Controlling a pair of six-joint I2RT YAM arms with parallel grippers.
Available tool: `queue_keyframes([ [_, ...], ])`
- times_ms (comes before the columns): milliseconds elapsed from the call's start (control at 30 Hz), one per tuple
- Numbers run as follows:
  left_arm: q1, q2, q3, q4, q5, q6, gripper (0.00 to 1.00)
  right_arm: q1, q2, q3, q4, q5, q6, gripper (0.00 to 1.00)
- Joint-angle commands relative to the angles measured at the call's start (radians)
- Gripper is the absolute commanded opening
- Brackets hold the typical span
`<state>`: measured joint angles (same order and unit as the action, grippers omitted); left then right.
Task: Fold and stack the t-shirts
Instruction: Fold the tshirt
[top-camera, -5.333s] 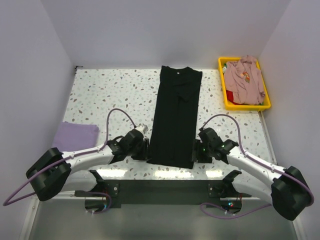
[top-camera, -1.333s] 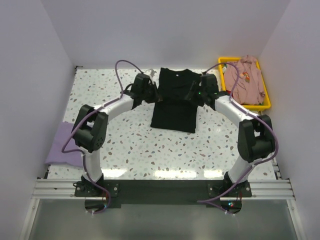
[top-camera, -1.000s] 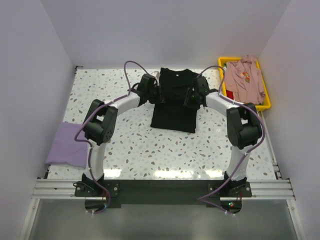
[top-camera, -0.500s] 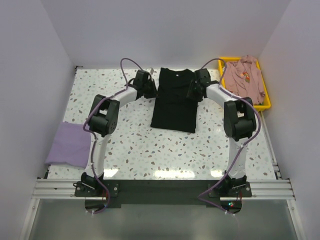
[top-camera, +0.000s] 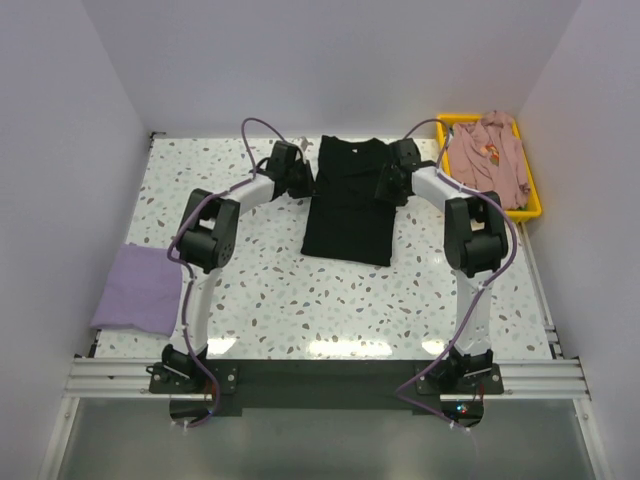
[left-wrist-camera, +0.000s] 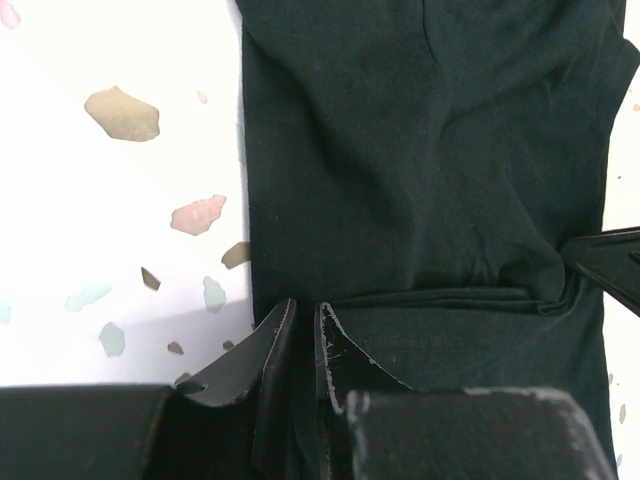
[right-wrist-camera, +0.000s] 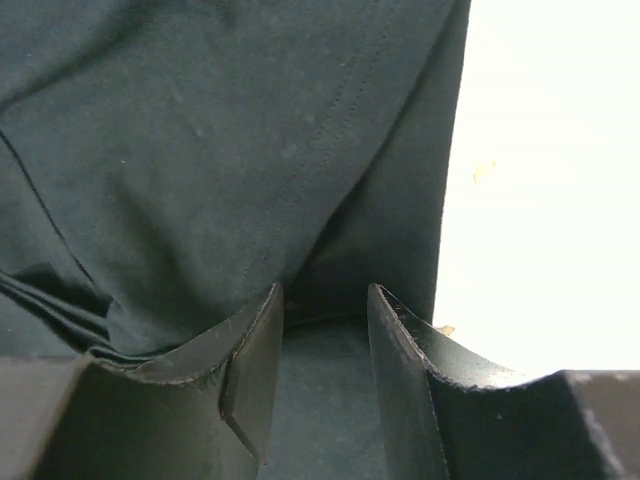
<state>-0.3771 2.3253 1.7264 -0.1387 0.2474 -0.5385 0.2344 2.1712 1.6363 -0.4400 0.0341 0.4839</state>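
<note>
Shirt (top-camera: 349, 200), black, folded, only overhead we see the bin (top-camera: 500, 213), wrist views show left gripper (left-wrist-camera: 306, 306) barely parted, right gripper (right-wrist-camera: 325, 292) wider.

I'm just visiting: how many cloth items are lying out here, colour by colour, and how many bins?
Plain black cloth t-shirt, folded mid-table: 1
Lavender cloth tee, folded at the table's left edge: 1
Dusty-pink cloth tee, bunched in the bin: 1
Yellow plastic bin: 1
Total: 4
</note>
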Motion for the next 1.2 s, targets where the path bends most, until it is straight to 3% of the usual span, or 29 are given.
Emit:
queue_keyframes([
  [0, 0.017, -0.092, 0.005, -0.007, -0.002, 0.017, 0.18, -0.007, -0.073, 0.04, -0.029, 0.05, -0.028, 0.44],
  [300, 0.015, -0.228, -0.07, 0.004, -0.053, 0.003, 0.32, 0.112, -0.165, 0.033, -0.011, 0.135, -0.053, 0.45],
  [433, -0.003, -0.336, -0.226, 0.086, -0.04, -0.052, 0.31, 0.17, -0.128, 0.022, 0.009, 0.168, -0.047, 0.45],
  [800, -0.16, -0.446, -0.55, 0.217, -0.174, -0.118, 0.19, 0.206, 0.058, 0.1, 0.024, 0.259, -0.037, 0.44],
  [1167, -0.241, -0.458, -0.671, 0.174, -0.341, -0.213, 0.07, 0.221, 0.084, 0.03, 0.015, 0.194, -0.062, 0.46],
])
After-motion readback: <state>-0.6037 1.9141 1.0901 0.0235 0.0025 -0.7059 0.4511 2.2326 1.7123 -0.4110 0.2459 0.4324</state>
